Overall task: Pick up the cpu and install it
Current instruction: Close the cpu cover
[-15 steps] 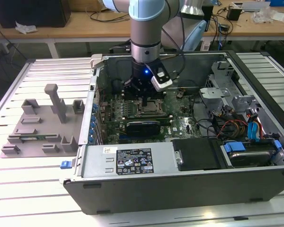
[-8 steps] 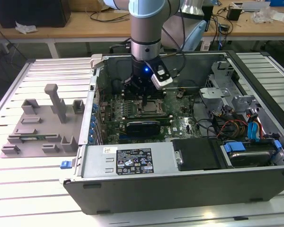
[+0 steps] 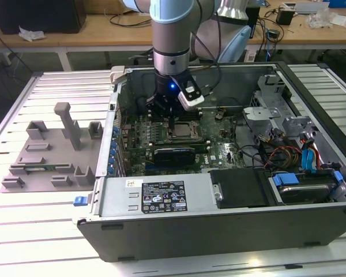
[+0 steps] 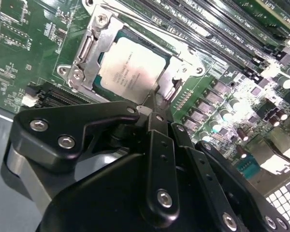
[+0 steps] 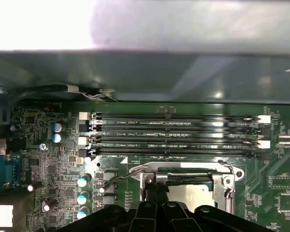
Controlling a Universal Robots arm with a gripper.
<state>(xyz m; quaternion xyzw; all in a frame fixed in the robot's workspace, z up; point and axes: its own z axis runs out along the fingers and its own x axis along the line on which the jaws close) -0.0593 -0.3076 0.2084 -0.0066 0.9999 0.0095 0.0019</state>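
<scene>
End effector (image 4: 151, 110) pinched together on nothing, tips by a corner of the cpu (image 4: 130, 67), which lies flat inside the metal socket frame (image 4: 84, 58). Probably light, stiff, slick on top, delicate underneath — best gripped by opposite rims. In the exterior view, black card (image 3: 173, 154) at 6 o'clock, memory slots (image 3: 139, 130) at 6 too — free room upward.

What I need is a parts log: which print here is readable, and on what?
Print on the cpu: too blurred to read.
Label on the grey housing: too small to read.
Lettering by the memory slots: 'DIMM' and 'CPU1' are readable.
</scene>
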